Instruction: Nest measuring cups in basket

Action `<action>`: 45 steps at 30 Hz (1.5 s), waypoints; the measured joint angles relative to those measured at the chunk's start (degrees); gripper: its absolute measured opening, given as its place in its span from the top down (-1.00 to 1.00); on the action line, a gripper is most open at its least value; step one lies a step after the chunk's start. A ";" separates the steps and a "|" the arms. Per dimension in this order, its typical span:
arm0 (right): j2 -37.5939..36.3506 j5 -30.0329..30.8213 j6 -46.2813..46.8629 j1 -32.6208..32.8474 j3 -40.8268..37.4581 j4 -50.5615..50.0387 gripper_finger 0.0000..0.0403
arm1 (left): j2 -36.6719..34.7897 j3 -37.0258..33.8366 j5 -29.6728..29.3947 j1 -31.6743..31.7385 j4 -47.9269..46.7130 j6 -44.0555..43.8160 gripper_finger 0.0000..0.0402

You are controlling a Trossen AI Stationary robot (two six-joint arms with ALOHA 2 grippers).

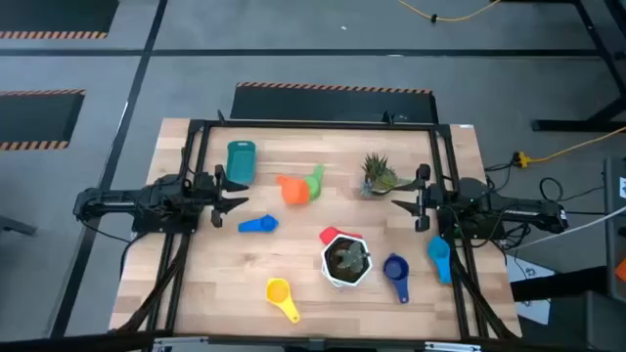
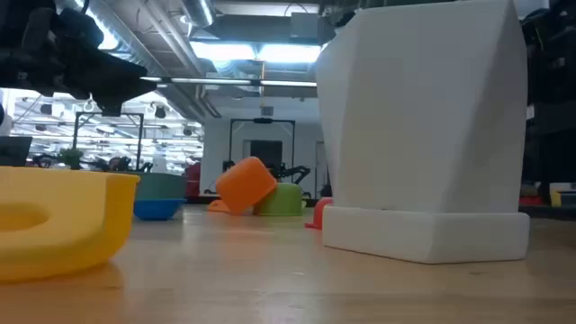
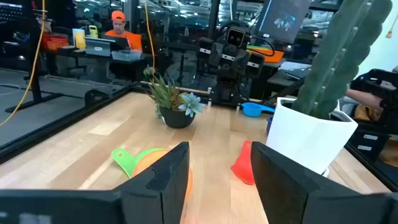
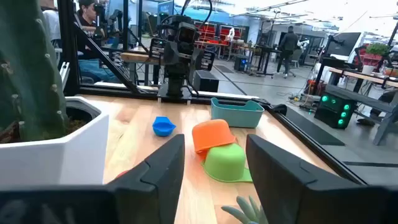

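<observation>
The teal basket (image 1: 241,161) (image 4: 236,112) stands near the table's far-left part. An orange cup (image 1: 291,188) (image 4: 211,135) leans tilted on a green cup (image 1: 313,181) (image 4: 225,162) mid-table. A light blue cup (image 1: 257,225) (image 4: 163,126) lies nearer the left side. A red cup (image 1: 333,235) (image 3: 244,165) is partly hidden behind the white pot. A dark blue cup (image 1: 395,271), a second light blue cup (image 1: 439,256) and a yellow cup (image 1: 281,296) (image 2: 63,220) lie toward the near edge. My left gripper (image 1: 230,191) (image 3: 217,180) is open beside the basket. My right gripper (image 1: 406,203) (image 4: 211,174) is open at the right, touching nothing.
A white hexagonal pot (image 1: 347,259) (image 2: 423,135) with a cactus stands at the table's near middle. A small spiky plant in a dark pot (image 1: 377,176) (image 3: 174,99) stands just in front of my right gripper. Black frame rails run along the table's left, right and far edges.
</observation>
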 joint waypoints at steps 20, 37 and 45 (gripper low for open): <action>-0.02 0.00 0.00 -0.01 0.00 -0.02 0.12 | 0.01 0.00 0.01 -0.01 -0.01 0.00 0.18; 0.00 0.00 0.00 -0.01 0.00 -0.01 0.12 | 0.01 0.00 -1.34 0.00 0.20 0.00 0.18; -0.01 0.00 0.00 -0.02 0.00 -0.02 0.12 | 0.02 0.00 -5.05 0.02 0.79 0.02 0.18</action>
